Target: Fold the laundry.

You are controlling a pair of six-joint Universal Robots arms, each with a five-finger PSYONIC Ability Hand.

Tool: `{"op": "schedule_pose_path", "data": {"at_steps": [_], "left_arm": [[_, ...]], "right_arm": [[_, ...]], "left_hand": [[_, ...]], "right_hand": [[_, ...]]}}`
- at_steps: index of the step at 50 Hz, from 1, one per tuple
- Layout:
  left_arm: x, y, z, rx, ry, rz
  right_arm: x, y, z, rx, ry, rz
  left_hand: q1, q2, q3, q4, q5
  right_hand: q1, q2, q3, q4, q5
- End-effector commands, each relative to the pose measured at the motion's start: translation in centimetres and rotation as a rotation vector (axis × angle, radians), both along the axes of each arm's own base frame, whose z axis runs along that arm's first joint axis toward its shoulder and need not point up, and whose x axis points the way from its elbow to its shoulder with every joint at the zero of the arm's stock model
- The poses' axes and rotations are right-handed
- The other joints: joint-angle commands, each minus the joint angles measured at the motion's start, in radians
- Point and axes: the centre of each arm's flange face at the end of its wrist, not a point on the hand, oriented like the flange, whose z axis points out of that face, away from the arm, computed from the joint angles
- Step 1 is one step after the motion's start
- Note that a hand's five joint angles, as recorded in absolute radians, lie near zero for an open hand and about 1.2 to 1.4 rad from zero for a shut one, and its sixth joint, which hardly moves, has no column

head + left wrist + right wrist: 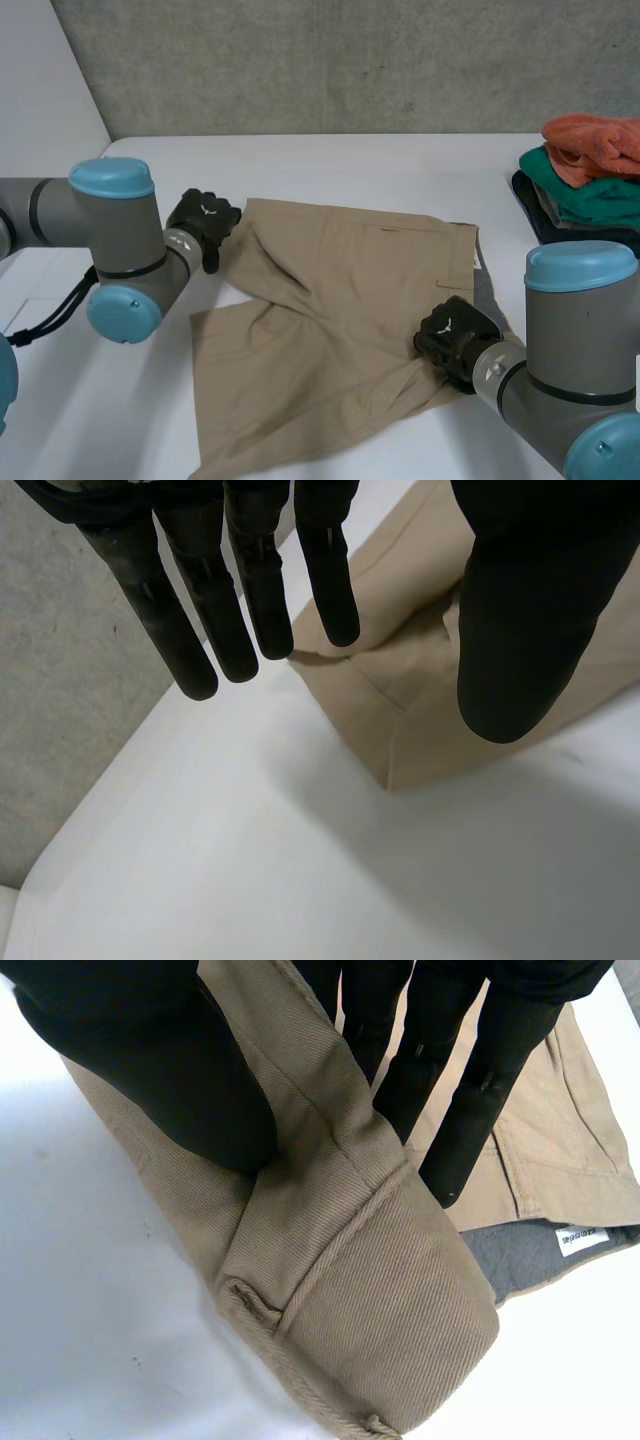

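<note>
Khaki shorts (pixel 340 330) lie spread on the white table (pixel 350 170), waistband toward my right arm. My left hand (pixel 203 222) hovers at the far left corner of one leg. In the left wrist view its fingers (pixel 250 590) are straight and apart from the thumb, with the leg's hem corner (pixel 400 720) lying below them, untouched. My right hand (pixel 455 335) is at the waistband edge. In the right wrist view a fold of waistband (pixel 380 1290) with a belt loop is pinched between its thumb and fingers (pixel 470 1080).
A stack of folded clothes (pixel 590 180), orange on green on dark, sits at the table's far right edge. The shorts' grey inner lining with a white label (pixel 540 1255) shows beside my right hand. Bare table lies to the left of the shorts.
</note>
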Motion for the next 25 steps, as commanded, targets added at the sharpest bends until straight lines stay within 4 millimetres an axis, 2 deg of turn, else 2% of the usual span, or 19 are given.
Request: {"op": "schedule_pose_path", "data": {"at_steps": [1, 4, 10, 15, 17, 21, 25], "left_arm": [[-0.7, 0.0, 0.5, 0.0, 0.043, -0.063], [-1.1, -0.3, 0.3, 0.003, 0.059, -0.108], [-1.7, -1.2, -2.4, 0.038, 0.05, -0.134], [-1.8, -1.3, -3.3, 0.055, 0.042, -0.132], [-1.7, -1.3, -3.4, 0.06, 0.042, -0.132], [-1.7, -1.2, -3.4, 0.062, 0.039, -0.125], [-1.6, -1.2, -3.1, 0.056, 0.037, -0.116]], "right_arm": [[0.0, 0.0, -0.1, 0.002, 0.001, -0.001], [0.0, 0.1, -0.1, 0.004, 0.003, 0.002], [-0.1, 0.2, -0.2, 0.008, 0.005, 0.0], [-0.2, 0.1, -0.2, 0.008, 0.005, -0.004], [-0.2, 0.1, -0.2, 0.008, 0.005, -0.004], [-0.2, 0.0, -0.2, 0.007, 0.005, -0.004], [-0.1, -0.1, -0.2, 0.002, 0.002, -0.004]], "left_hand": [[0.073, 0.064, 0.064, 0.071, 0.075], [0.082, 0.073, 0.073, 0.08, 0.083], [0.111, 0.102, 0.102, 0.109, 0.113], [0.134, 0.126, 0.126, 0.132, 0.136], [0.228, 0.219, 0.219, 0.226, 0.23], [0.803, 0.794, 0.794, 0.8, 0.804], [0.804, 0.795, 0.795, 0.801, 0.805]], "right_hand": [[0.277, 0.215, 0.205, 0.198, 0.202], [0.277, 0.215, 0.205, 0.198, 0.202], [0.277, 0.215, 0.205, 0.198, 0.202], [0.277, 0.215, 0.205, 0.198, 0.202], [0.277, 0.215, 0.205, 0.198, 0.202], [0.277, 0.215, 0.205, 0.198, 0.202], [0.277, 0.215, 0.205, 0.198, 0.202]]}}
